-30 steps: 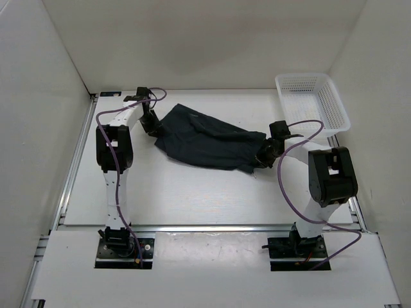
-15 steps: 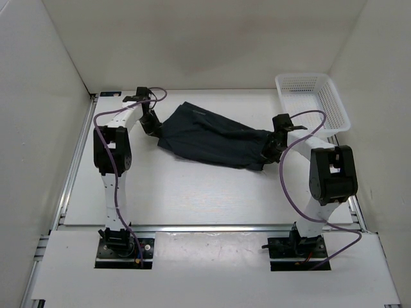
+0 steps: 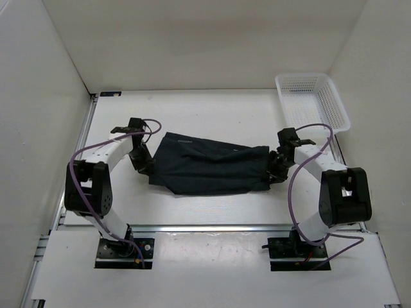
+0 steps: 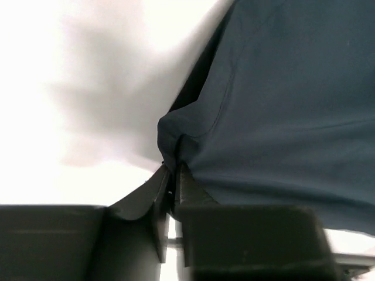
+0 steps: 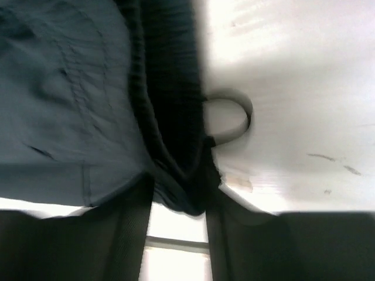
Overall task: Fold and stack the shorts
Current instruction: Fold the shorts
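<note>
left fingers [image 4: 157, 202] / right fingers [image 5: 234, 234]: clenched / opening on dark navy soft-fabric shorts [image 3: 209, 168], 9/3 o'clock ends | advice: tension cloth, lower ends level

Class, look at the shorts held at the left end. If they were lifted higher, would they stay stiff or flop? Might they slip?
Probably floppy: the shorts bunch into soft folds where the left gripper pinches them. Likely light for their size, since the cloth looks thin and creases easily. Slipping seems likely, because the right gripper is opening around the thick ribbed waistband.
</note>
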Controlling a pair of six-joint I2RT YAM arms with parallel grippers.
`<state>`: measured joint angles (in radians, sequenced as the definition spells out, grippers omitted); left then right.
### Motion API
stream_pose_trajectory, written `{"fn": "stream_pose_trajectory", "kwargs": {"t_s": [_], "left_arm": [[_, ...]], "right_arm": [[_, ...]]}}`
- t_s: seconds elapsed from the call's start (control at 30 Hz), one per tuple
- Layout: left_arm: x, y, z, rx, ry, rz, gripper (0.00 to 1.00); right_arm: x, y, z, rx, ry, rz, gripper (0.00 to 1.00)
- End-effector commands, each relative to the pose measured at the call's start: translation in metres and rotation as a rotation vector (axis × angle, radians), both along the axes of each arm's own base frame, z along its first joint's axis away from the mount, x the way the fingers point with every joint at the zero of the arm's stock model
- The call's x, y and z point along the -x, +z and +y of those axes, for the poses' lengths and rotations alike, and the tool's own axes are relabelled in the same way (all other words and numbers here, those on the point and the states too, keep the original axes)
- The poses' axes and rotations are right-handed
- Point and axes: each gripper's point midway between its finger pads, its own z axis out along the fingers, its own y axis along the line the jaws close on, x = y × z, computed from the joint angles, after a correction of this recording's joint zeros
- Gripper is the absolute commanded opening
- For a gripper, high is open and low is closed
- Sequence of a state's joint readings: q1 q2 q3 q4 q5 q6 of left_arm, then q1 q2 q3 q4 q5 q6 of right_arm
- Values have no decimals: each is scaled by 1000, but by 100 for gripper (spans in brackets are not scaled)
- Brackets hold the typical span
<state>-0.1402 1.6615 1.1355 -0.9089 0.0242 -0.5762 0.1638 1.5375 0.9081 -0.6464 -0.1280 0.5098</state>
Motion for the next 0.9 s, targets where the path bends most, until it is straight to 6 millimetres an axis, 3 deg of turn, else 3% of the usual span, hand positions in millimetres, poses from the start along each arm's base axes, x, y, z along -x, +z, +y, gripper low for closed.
{"fn": "stream_pose_trajectory", "kwargs": {"t_s": [0.0,0.03,0.07,0.1,0.2,0.23,0.33,0.37,0.4,0.43,0.47,0.5,0.53,0.57,0.63,0.83,0.87], "left_arm": [[3,10,6,-15,6,-52,33],[4,13,6,-15,6,-48,48],[1,12,8,-27,-5,-49,71],[-1,16,11,-43,-1,-51,73],[-23,39,22,-113,6,-103,73],[-41,57,22,-123,4,-156,71],[-68,62,16,-122,-15,-177,62],[-89,77,9,-99,-46,-227,62],[-100,78,2,-85,-59,-234,63],[-111,60,-5,-83,-86,-196,67],[-132,70,-12,-64,-101,-238,71],[-140,66,-20,-53,-126,-230,73],[-142,38,-22,-56,-141,-144,73],[-155,45,-34,-54,-172,-167,73],[-157,21,-37,-83,-184,-98,73],[-165,-1,-51,-72,-208,-65,75],[-163,-5,-56,-64,-220,-55,67]], "right_arm": [[10,6,-6,16,28,-3,48],[12,5,-8,28,26,6,69],[12,4,-10,40,32,3,79],[10,8,-10,40,32,1,84],[8,18,-13,61,26,-16,89],[2,25,-16,74,21,-50,89],[0,33,-17,82,8,-73,87],[-4,36,-17,80,7,-85,84],[-6,39,-16,76,-5,-92,84],[-9,39,-16,74,-5,-101,82],[-9,39,-16,74,-5,-101,82],[-12,40,-15,72,-16,-100,81],[-12,40,-15,72,-16,-100,81],[-15,43,-14,70,-16,-111,80],[-15,43,-14,70,-16,-111,80],[-16,45,-16,79,-19,-112,80],[-16,45,-16,79,-19,-112,80]]}}
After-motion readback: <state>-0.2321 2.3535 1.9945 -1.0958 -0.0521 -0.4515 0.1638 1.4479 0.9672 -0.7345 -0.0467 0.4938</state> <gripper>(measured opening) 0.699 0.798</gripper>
